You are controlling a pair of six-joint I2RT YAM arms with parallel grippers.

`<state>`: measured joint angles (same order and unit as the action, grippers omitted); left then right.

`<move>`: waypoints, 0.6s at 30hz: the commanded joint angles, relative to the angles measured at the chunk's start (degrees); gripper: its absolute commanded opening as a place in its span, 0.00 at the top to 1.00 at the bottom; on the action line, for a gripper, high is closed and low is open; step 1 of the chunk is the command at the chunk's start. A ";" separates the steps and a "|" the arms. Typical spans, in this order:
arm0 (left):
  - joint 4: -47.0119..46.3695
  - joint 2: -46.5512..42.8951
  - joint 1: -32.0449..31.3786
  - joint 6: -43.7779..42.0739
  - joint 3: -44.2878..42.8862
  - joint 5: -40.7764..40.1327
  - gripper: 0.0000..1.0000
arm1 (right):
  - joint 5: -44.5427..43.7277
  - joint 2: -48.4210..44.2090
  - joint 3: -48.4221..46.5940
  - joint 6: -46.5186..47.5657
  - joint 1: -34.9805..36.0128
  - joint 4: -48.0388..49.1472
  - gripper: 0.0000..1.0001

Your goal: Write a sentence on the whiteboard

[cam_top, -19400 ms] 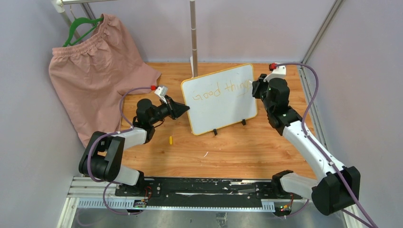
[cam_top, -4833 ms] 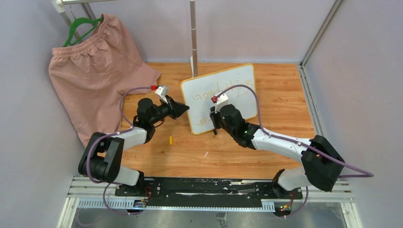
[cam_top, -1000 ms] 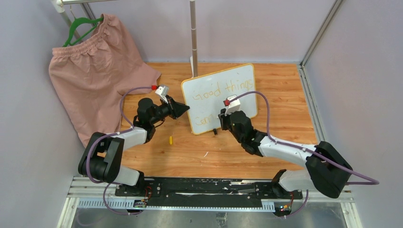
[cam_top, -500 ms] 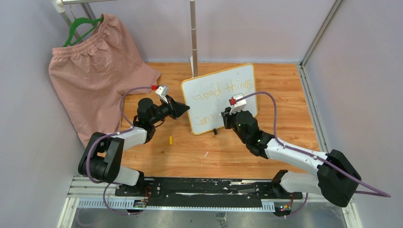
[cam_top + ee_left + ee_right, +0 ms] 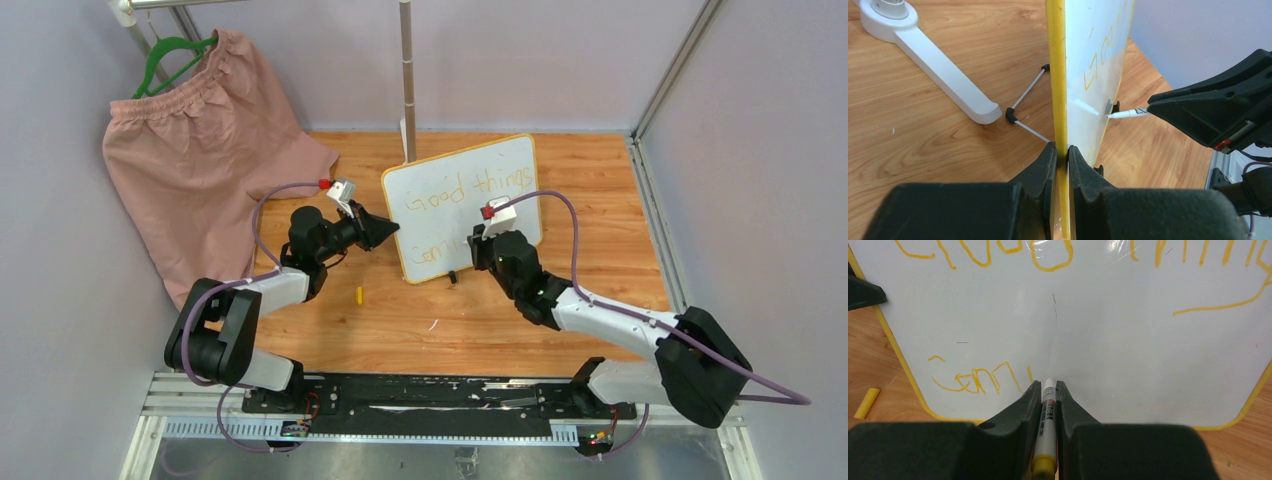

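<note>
While one marker (image 5: 1048,407) touches it, one whiteboard (image 5: 447,222) bears one two-line sentence (image 5: 432,196).

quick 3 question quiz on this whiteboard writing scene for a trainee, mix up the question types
1. True or false: the left gripper is clamped on the edge of the yellow-framed white rectangular whiteboard.
2. What is the right gripper holding? A) a slim white marker with a yellow end B) a green hanger C) nothing
3. Fill in: the top line of the thin yellow handwritten sentence starts with the word ___.

Key: 1 true; 2 A; 3 Good
</note>
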<state>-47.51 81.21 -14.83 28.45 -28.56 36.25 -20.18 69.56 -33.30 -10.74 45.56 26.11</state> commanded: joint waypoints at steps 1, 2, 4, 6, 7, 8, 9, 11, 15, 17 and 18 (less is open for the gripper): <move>-0.39 -0.74 -1.08 -2.17 -0.80 0.80 1.00 | -1.18 0.96 -2.27 -0.84 -0.89 2.90 1.00; -0.39 -0.72 -1.08 -2.09 -0.87 0.76 1.00 | -1.17 1.09 -2.30 -0.87 -0.85 3.19 1.00; -0.44 -0.84 -1.08 -2.08 -0.89 0.84 1.00 | -1.01 1.18 -2.42 -0.86 -0.83 3.57 1.00; -0.40 -0.80 -1.08 -2.13 -0.88 0.84 1.00 | -0.93 1.33 -2.68 -0.87 -0.91 3.64 1.00; -0.39 -0.85 -1.08 -2.09 -0.89 0.80 1.00 | -0.87 1.42 -2.78 -0.94 -0.86 3.67 1.00; -0.39 -0.83 -1.08 -2.08 -0.89 0.83 1.00 | -0.93 1.54 -2.94 -0.79 -0.84 3.61 1.00; -0.39 -0.81 -1.08 -2.08 -0.84 0.83 1.00 | -0.92 1.72 -3.04 -0.77 -0.87 3.59 1.00; -0.40 -0.86 -1.08 -2.08 -0.89 0.84 1.00 | -1.01 2.12 -3.17 -0.69 -0.93 3.33 1.00; -0.44 -0.93 -1.09 -2.08 -0.87 0.84 1.00 | -1.04 2.65 -2.92 -0.85 -1.13 3.25 1.00; -0.40 -0.89 -1.17 -2.01 -0.89 0.82 1.00 | -1.13 3.17 -2.83 -0.94 -1.19 3.21 1.00; -0.39 -0.93 -1.17 -1.99 -0.88 0.85 1.00 | -1.09 3.41 -2.75 -1.02 -1.20 3.04 1.00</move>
<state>-47.48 81.14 -14.83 28.47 -28.56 36.25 -20.16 72.05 -34.83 -10.98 45.30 27.73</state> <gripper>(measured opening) 0.140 0.172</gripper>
